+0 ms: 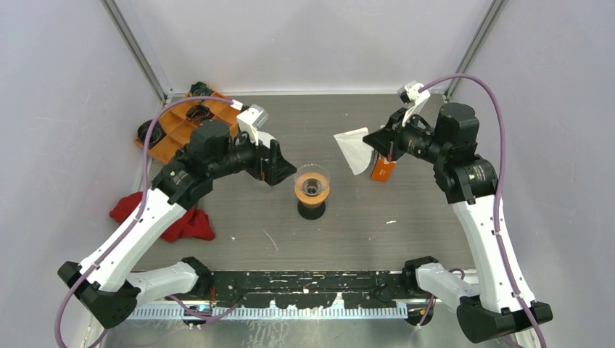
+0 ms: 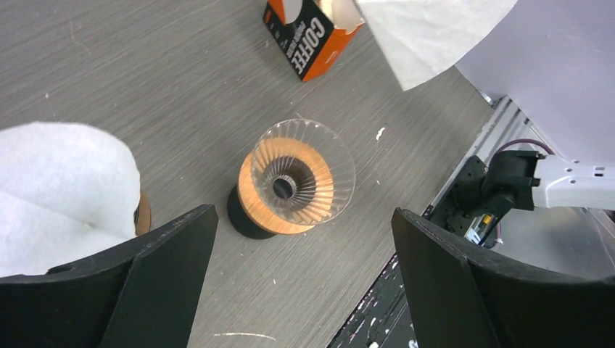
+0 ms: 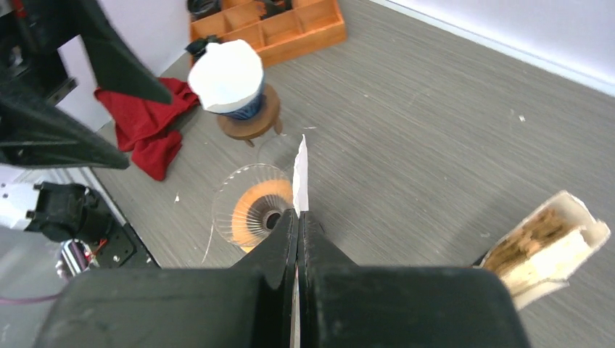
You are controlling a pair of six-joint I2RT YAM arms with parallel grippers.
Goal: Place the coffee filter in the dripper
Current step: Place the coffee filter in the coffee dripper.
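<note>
The glass dripper [image 1: 312, 187] with an orange collar and black base stands mid-table; it also shows in the left wrist view [image 2: 296, 177] and the right wrist view [image 3: 254, 206]. My right gripper [image 1: 377, 141] is shut on a white paper coffee filter [image 1: 353, 148], held flat in the air to the right of and above the dripper. The filter shows edge-on between the fingers in the right wrist view [image 3: 300, 177] and at the top of the left wrist view [image 2: 435, 32]. My left gripper [image 1: 275, 168] is open and empty, just left of the dripper.
An orange-and-black coffee filter box [image 1: 382, 169] stands under the right gripper. An orange compartment tray [image 1: 178, 127] sits at the back left. A red cloth [image 1: 163, 217] lies at the left. A second dripper with a white filter on a wooden stand [image 3: 232, 87] stands beside the left arm.
</note>
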